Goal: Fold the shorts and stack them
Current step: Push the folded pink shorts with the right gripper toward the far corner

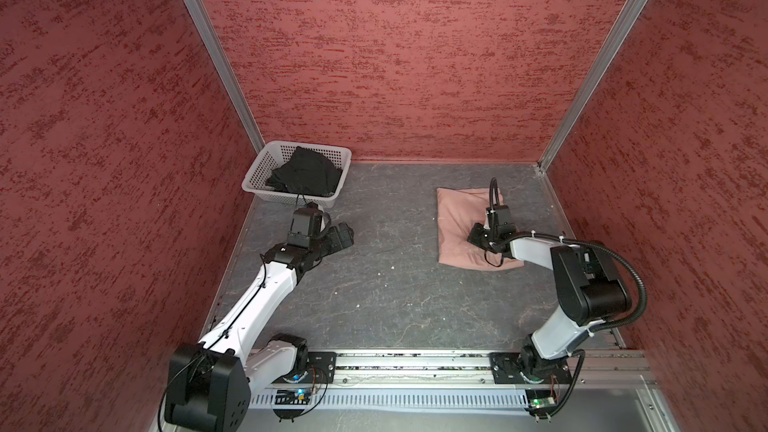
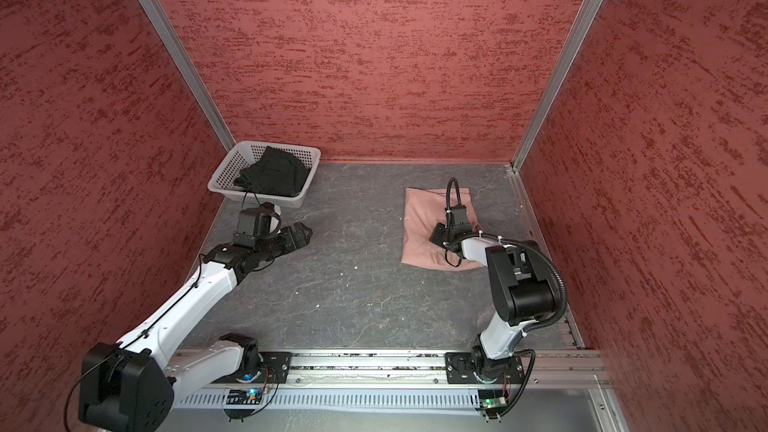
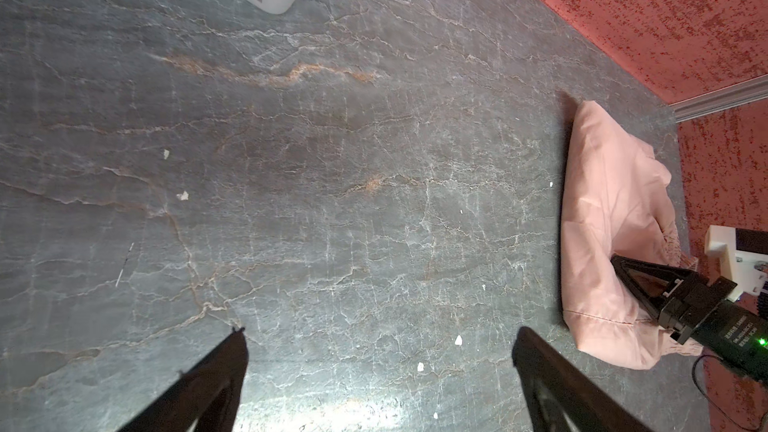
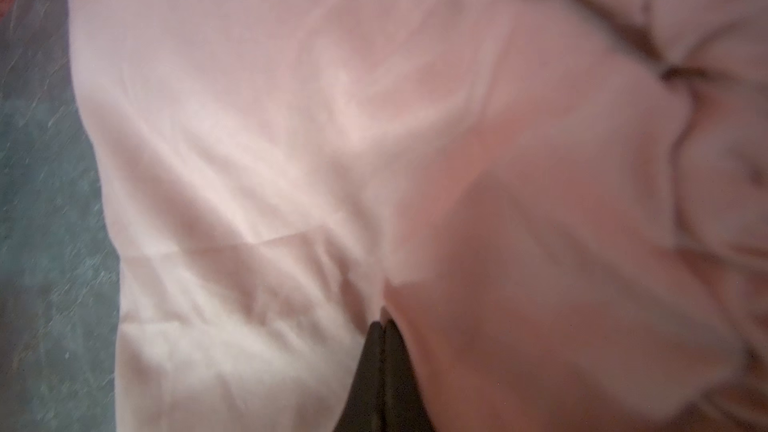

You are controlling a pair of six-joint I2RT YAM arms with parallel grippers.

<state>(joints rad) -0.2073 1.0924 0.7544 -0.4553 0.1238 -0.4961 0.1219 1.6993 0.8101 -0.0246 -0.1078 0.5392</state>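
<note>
The right end effector [image 1: 475, 238], fingers together, pressed on the soft, puffy pink shorts [image 1: 457, 209], a rough rectangle on the stone-patterned tabletop [image 1: 395, 284]. Dragging sideways would likely undo the fold. The left end effector [image 1: 344, 236] hung wide apart beside the perforated plastic basket [image 1: 262, 168] holding the crumpled black shorts [image 1: 305, 176].

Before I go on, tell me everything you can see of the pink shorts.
The pink shorts are thin, soft, dusty-pink cloth, folded into a rough rectangle, creased and puffy on top, with a stitched hem along one edge. They lie on the gray tabletop, right of middle in both top views. The shut right pincer rests its tips on them; whether it pinches cloth is unclear.
</note>
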